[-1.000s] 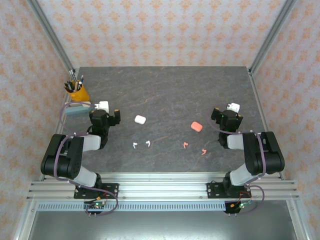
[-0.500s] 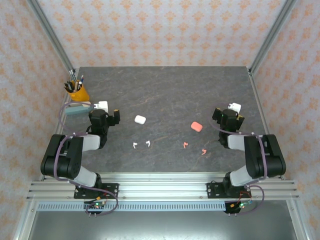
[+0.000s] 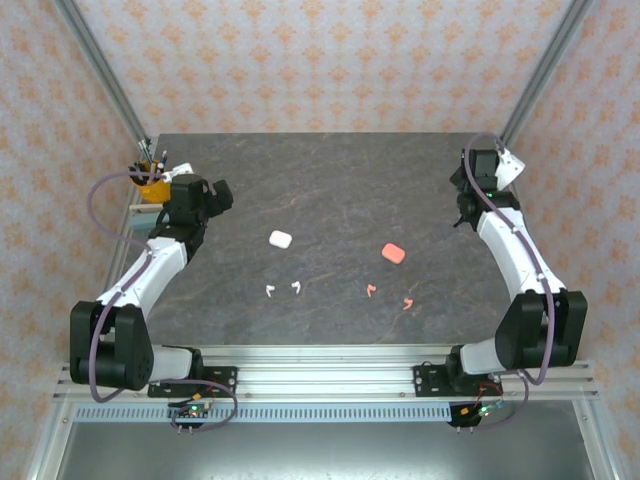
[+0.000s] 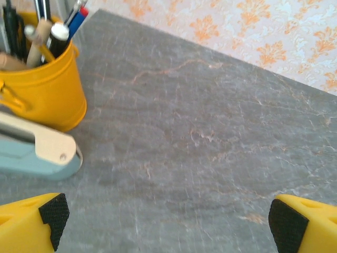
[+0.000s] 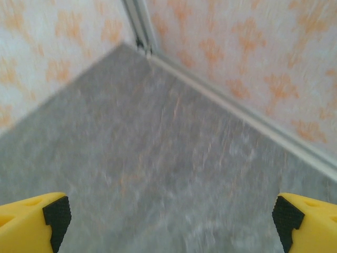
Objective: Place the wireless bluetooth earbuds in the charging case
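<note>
A closed white charging case (image 3: 280,239) lies left of the table's centre, and a closed salmon-pink case (image 3: 393,254) lies right of it. Two white earbuds (image 3: 270,291) (image 3: 296,287) rest in front of the white case. Two pink earbuds (image 3: 371,291) (image 3: 407,303) rest in front of the pink case. My left gripper (image 3: 220,193) (image 4: 168,219) hovers open at the back left, well away from them, with bare table between its pads (image 4: 52,213). My right gripper (image 3: 480,162) (image 5: 171,219) hangs open near the back right corner, facing the wall, nothing between its pads (image 5: 287,221).
A yellow cup of pens (image 3: 152,185) (image 4: 42,89) stands at the back left beside my left gripper. A blue-grey stapler-like object (image 4: 31,153) lies in front of it. Frame posts and patterned walls (image 5: 253,47) close the back and sides.
Both arms rose from their folded poses and stretched toward the back: the left toward the pen cup, the right toward the back right corner. Cases and earbuds have not moved.
</note>
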